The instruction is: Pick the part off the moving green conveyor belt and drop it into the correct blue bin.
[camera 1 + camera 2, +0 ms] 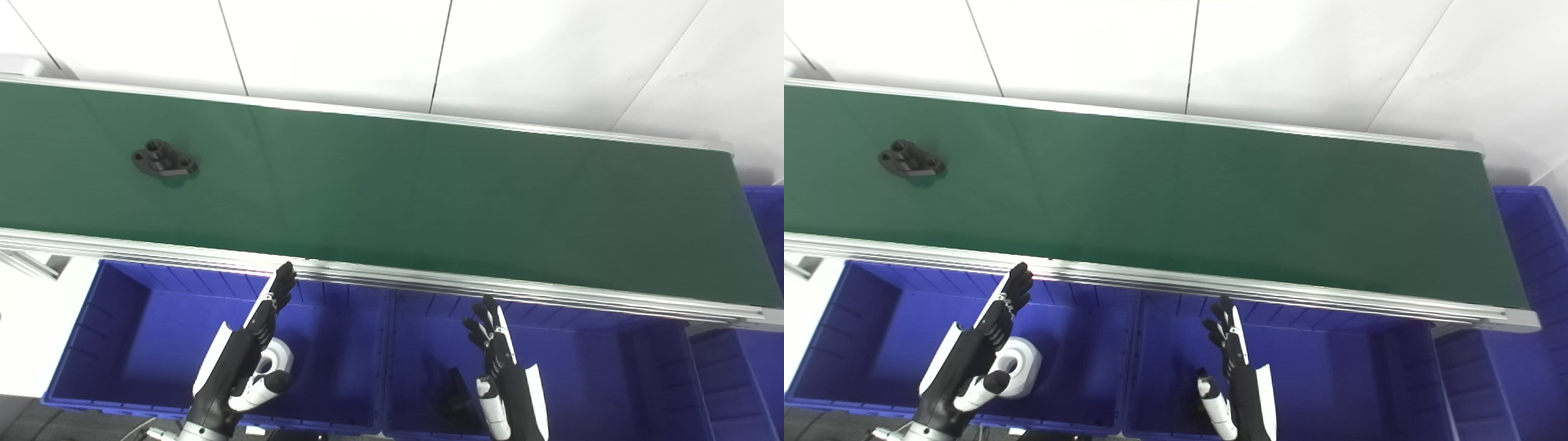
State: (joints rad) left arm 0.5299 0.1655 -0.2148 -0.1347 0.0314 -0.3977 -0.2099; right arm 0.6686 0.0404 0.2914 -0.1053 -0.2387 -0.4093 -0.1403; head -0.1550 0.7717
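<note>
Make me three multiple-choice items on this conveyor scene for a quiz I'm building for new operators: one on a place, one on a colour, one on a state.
1. Where is the black part?
A. On the left stretch of the green belt
B. In the right bin
C. In the left hand

2. What colour is the part lying in the left bin?
A. Red
B. White
C. Yellow

3. How are the two hands?
A. Both closed on parts
B. One holds the black part
C. Both open, empty, over the bins

Answers:
1 A: it lies on the belt, far left.
2 B: a white part shows beside the left hand.
3 C: left hand and right hand have fingers apart, holding nothing.
</note>
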